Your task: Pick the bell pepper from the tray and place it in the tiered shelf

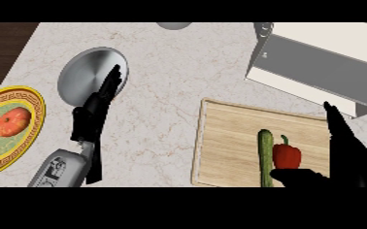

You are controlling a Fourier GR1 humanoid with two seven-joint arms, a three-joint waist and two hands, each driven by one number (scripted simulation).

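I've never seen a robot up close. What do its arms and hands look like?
The left forearm is light grey and boxy, with dark markings on its casing. The left hand on it is black, with slim fingers and a thumb. The right hand is black too; its arm is out of view.

Pale veined marble counter (179, 77), evenly lit, a dark wood strip (13, 43) beyond its upper-left edge

No text, label, brand, number or sign can be read anywhere. Small dark marks are seen on the grey left forearm (57, 169), near left, but nothing legible can be made out.
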